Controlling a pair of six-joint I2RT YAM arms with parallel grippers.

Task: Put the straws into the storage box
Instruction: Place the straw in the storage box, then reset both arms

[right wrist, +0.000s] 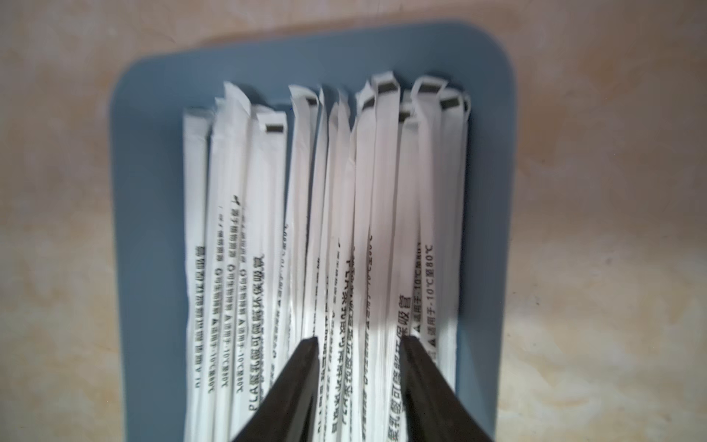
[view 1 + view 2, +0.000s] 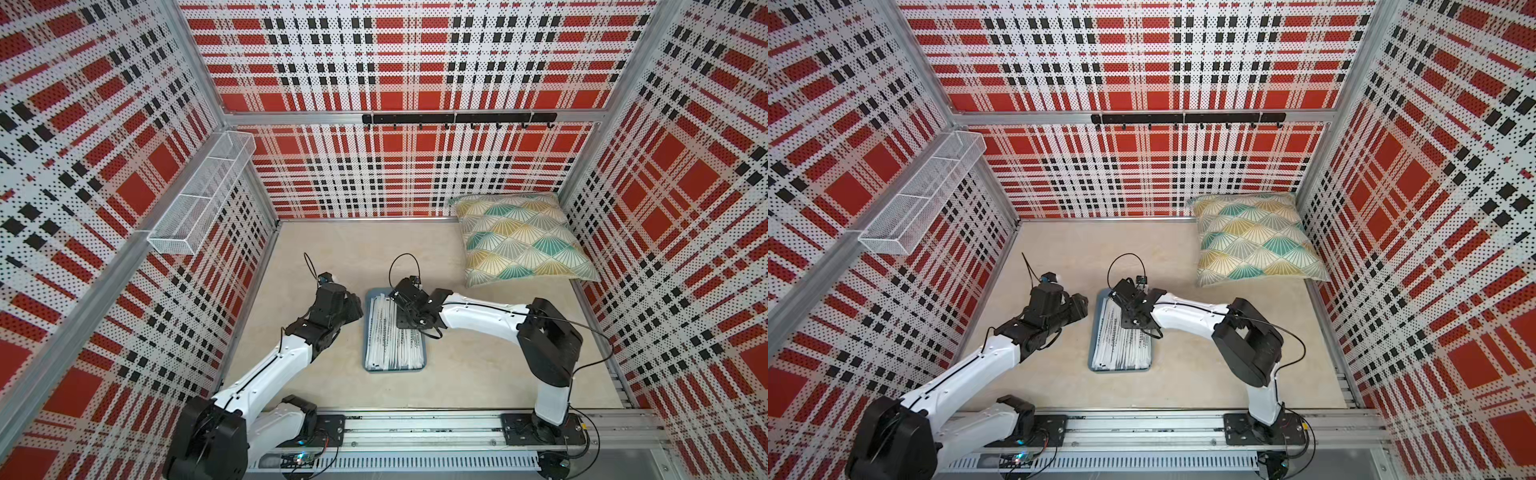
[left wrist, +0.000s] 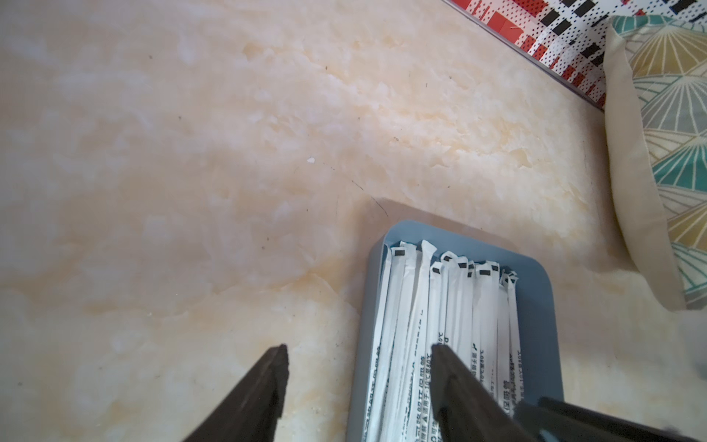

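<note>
The straws (image 1: pixel 325 229) lie in the box (image 1: pixel 153 191), centre of the worktop (image 3: pixel 191 153). The right gripper (image 1: pixel 360 340) hangs parted over them. The left gripper (image 3: pixel 359 348), at the box's nine o'clock, gapes empty. If it rises, a low fingertip might snag a wrapper.

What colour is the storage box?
Slate-blue storage box, clearest in right wrist view.

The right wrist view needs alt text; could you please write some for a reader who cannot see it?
Many white paper-wrapped straws with black print lie side by side, lengthwise, in a slate-blue storage box on a beige marbled table. The right gripper hangs over them with its dark jaws apart, nothing visibly clamped between them.
</note>
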